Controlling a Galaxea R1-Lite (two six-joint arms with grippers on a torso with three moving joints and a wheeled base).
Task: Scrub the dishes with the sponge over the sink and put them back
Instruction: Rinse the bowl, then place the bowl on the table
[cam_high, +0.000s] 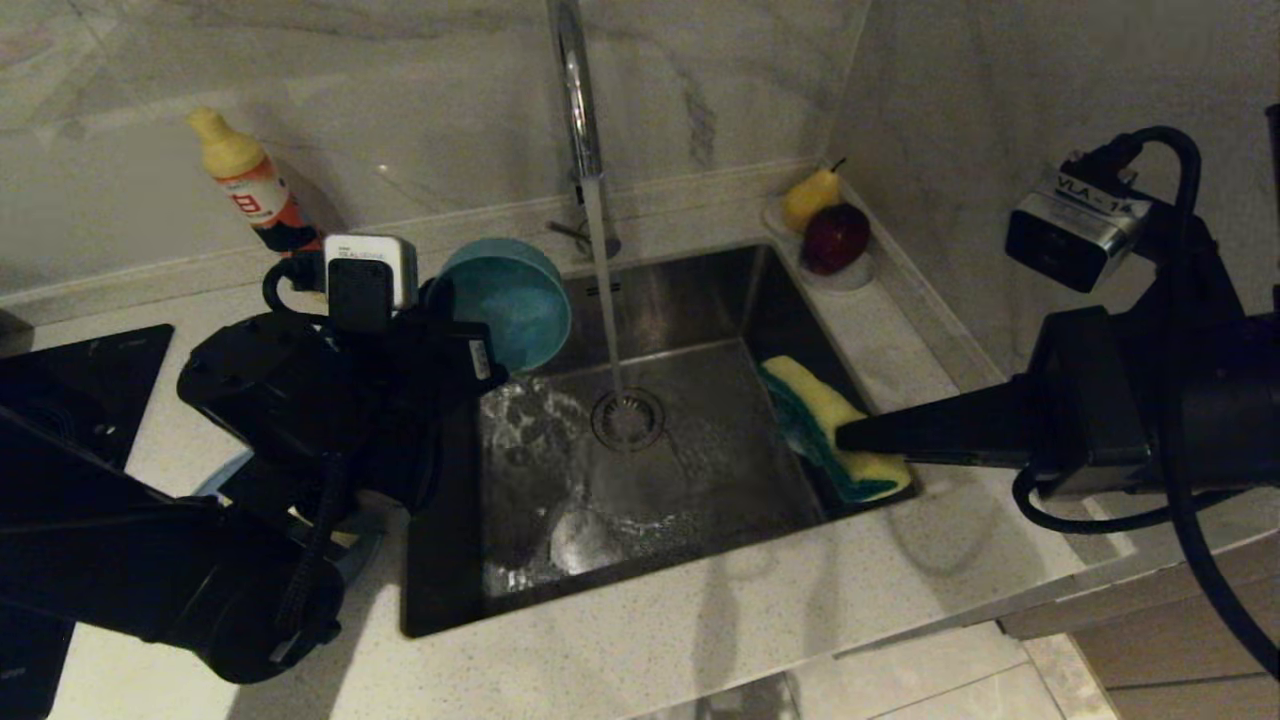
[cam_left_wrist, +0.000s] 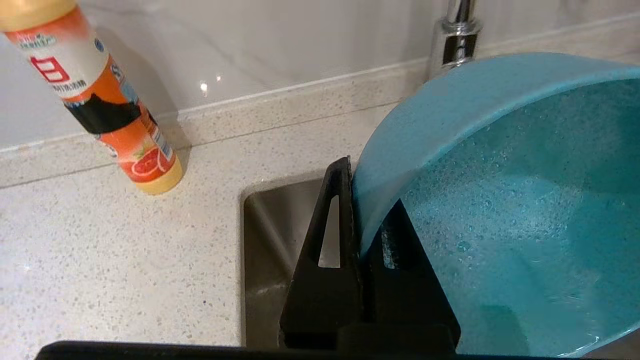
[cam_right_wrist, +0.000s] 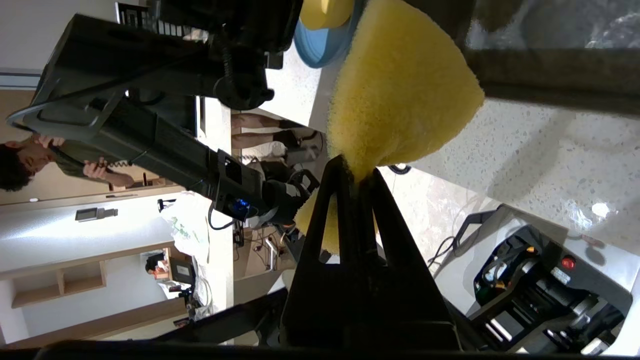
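We judged this the scrub stage: left gripper (cam_left_wrist: 361, 210) had its fingers clamped on the rim of the matte teal-blue plastic bowl (cam_high: 510, 300), tilted over the back-left corner of the stainless-steel sink (cam_high: 700, 470), tap running. Right gripper (cam_high: 850, 436) pinched the yellow sponge with green scouring layer (cam_high: 835, 430) at the sink's right edge. Next we'd expect sponge and bowl brought together.

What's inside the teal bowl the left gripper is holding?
Only water and soapy bubbles in the teal bowl; no food or objects. The left gripper covers a bit of the rim.
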